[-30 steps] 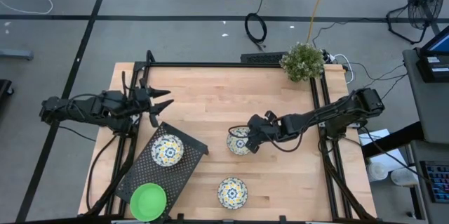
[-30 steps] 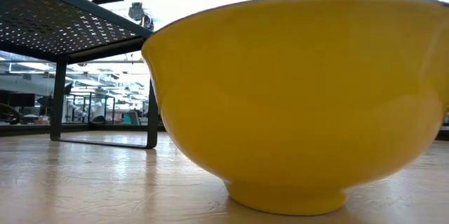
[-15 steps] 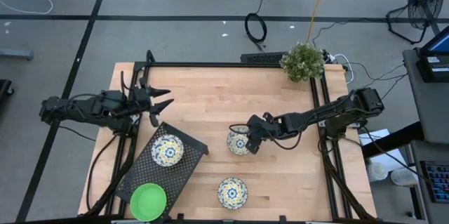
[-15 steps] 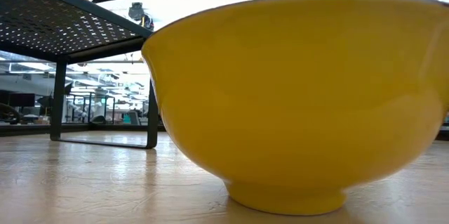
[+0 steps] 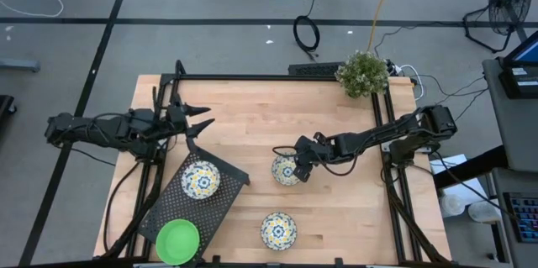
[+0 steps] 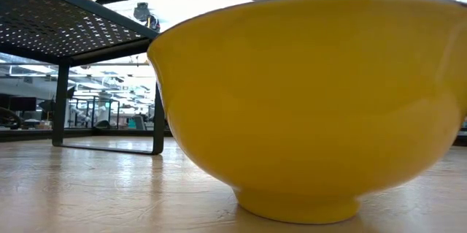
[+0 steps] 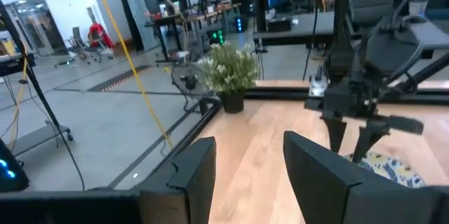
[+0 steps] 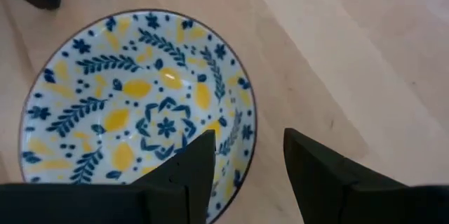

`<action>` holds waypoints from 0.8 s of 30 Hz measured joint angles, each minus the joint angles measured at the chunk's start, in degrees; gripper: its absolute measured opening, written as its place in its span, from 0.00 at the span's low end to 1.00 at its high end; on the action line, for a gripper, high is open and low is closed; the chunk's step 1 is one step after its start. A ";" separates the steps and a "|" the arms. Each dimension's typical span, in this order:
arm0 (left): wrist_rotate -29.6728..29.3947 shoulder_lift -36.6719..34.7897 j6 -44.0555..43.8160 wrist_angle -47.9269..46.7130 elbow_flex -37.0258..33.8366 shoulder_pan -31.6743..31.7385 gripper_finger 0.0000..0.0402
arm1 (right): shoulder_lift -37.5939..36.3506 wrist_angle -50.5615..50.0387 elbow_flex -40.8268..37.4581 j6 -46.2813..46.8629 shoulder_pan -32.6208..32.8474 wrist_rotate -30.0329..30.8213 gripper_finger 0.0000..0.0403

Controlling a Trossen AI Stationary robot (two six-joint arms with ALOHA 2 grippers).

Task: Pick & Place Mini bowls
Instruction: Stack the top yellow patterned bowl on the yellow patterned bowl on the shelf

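The right end effector hangs over the rim of a floral mini bowl near the middle of the tabletop; in the right wrist view its two dark fingers stand apart, one above the bowl's patterned inside and the other beyond the rim over bare wood, with nothing gripped between them; that floral mini bowl lies directly beneath and just ahead of the fingers, upright on the wood. A second floral bowl sits on the tabletop well apart from this end effector, toward the near edge; a third floral bowl rests on the black mesh tray, off to the side of the right end effector and near the left one; a green bowl sits at the tray's near end, farther from both. The left end effector is held above the tabletop close beside the tray's upper end, its fingers spread and empty; past them the left wrist view shows a potted plant at the table's corner. In the low view the yellow outside of a bowl fills most of the picture, standing on the wood.
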 joint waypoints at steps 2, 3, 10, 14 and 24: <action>0.77 0.00 -0.16 0.21 0.00 0.00 0.43 | 0.00 -0.17 0.00 -0.21 0.01 0.01 0.38; 1.16 0.00 -0.29 0.21 0.00 0.00 0.43 | 0.00 -0.15 0.00 -0.59 0.04 -0.01 0.38; 1.54 0.00 -0.11 0.19 0.00 0.00 0.43 | 0.94 0.30 0.00 -1.12 -0.49 -0.16 0.38; 1.55 0.00 -0.14 0.08 0.00 0.00 0.43 | 1.18 0.81 0.07 -1.11 -1.04 -0.69 0.38; 1.57 0.00 -0.36 -0.35 0.00 0.00 0.43 | 1.40 1.37 0.04 -1.57 -1.11 -1.47 0.38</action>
